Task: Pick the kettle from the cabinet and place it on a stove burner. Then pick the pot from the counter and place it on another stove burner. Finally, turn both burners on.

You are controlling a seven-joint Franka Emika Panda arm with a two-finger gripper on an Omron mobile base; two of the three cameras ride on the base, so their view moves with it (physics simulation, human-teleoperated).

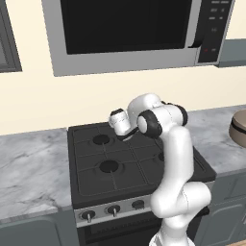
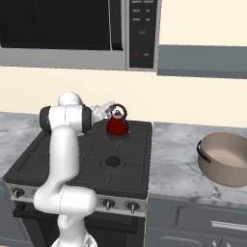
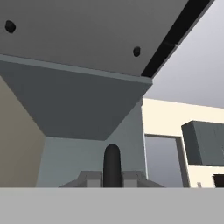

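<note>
1. The red kettle point(image 2: 117, 124) stands upright on a back burner point(image 2: 118, 134) of the black stove point(image 2: 72, 166).
2. The fingers point(image 2: 110, 108) are at the kettle's black loop handle point(image 2: 118, 110) and pressed together on it; in the hand view a dark curved bar point(image 3: 112, 165) rises between them.
3. The tan pot point(image 2: 226, 159) sits on the marble surface point(image 2: 176, 169) right of the stove, and nothing is inside it.
4. The front burner point(image 2: 112, 161) carries nothing.
</note>
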